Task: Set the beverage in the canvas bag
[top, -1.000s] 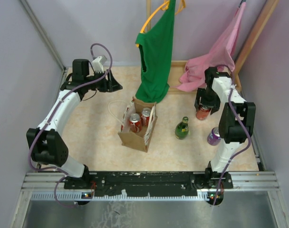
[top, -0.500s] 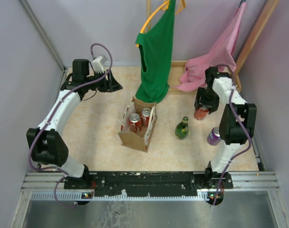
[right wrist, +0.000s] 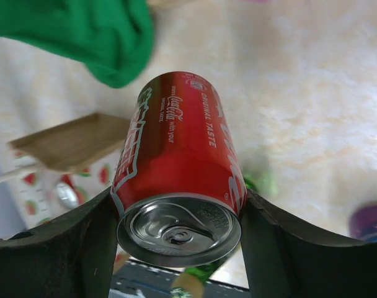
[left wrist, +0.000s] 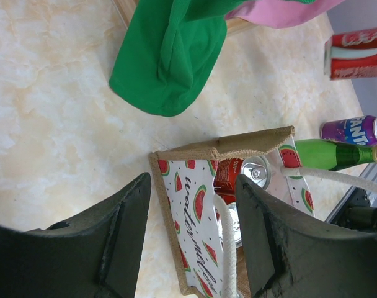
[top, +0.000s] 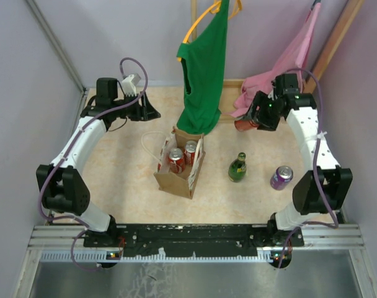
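The tan canvas bag (top: 179, 167) with a watermelon print and white rope handles stands in the middle of the table and holds two red cans (top: 183, 155). It also shows in the left wrist view (left wrist: 204, 205). My right gripper (top: 250, 119) is shut on a red cola can (right wrist: 179, 161), held in the air at the back right of the bag, lying sideways. The can also shows in the top view (top: 243, 123). My left gripper (top: 152, 113) is open and empty, at the back left of the bag.
A green bottle (top: 237, 167) stands right of the bag. A purple can (top: 279, 177) stands near the right edge. A green shirt (top: 204, 68) and a pink cloth (top: 281, 71) hang at the back over a wooden frame.
My right gripper has lifted the red can off the table and swung it back and to the left, tipping it sideways. The left arm has not moved.
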Action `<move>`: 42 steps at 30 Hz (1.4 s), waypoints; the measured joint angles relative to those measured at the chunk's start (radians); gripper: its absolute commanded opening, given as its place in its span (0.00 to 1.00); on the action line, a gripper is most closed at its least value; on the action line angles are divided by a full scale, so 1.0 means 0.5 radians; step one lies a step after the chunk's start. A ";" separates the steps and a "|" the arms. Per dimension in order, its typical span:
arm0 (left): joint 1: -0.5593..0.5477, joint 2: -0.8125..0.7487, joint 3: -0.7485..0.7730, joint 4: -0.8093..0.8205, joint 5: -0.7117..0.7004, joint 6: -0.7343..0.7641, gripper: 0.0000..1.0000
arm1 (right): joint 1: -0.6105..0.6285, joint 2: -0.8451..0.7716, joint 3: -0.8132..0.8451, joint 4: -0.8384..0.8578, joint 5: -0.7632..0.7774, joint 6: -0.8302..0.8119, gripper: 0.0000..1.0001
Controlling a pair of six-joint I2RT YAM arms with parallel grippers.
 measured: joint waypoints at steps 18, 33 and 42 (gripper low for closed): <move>0.000 0.004 0.003 -0.001 0.000 0.000 0.63 | 0.724 0.117 0.767 0.212 -0.313 0.354 0.00; 0.000 0.003 -0.043 0.000 -0.001 0.001 0.63 | 1.381 0.945 1.633 -0.579 0.025 0.065 0.00; 0.000 0.003 -0.095 -0.001 0.000 0.002 0.62 | 1.561 0.955 1.670 -0.934 0.260 -0.044 0.00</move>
